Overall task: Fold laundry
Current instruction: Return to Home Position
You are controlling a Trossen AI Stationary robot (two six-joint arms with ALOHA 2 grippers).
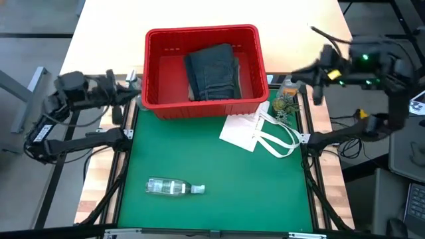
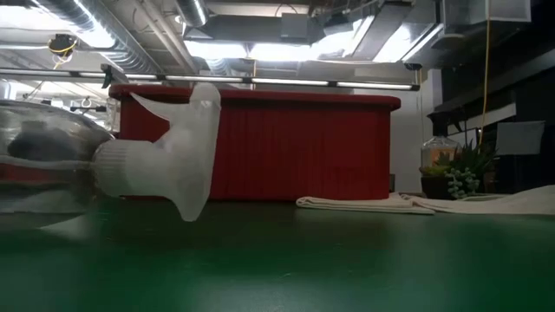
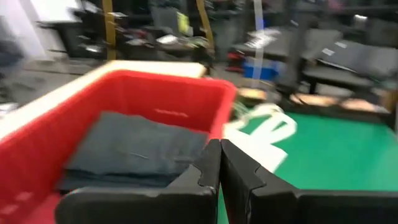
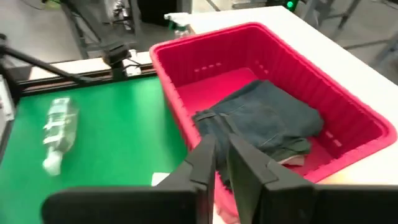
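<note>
Listing what we find on the green-topped table.

Item one: a red slatted plastic basket, standing at the middle of the table's far edge.

Item two, the laundry: a pair of folded dark blue denim jeans, lying flat inside the basket and covering most of its floor. We cannot tell what lies beneath them.

Item three: a clear plastic bottle with a white cap, lying on its side near the table's near edge, left of the middle, cap toward the right edge.

Item four: a white cloth bag with looped handles, lying flat toward the right edge, just beside the basket's near right corner.

Item five: a small dark pot of green plants, at the right edge beside the basket's right wall.

Item six: the left gripper, held above the table's left edge and pointing toward the basket. We see its two dark fingers pressed together with nothing between them.

Item seven: the right gripper, held above the right edge and looking down across the basket. We see its fingers drawn in to a thin slit, gripping nothing.
</note>
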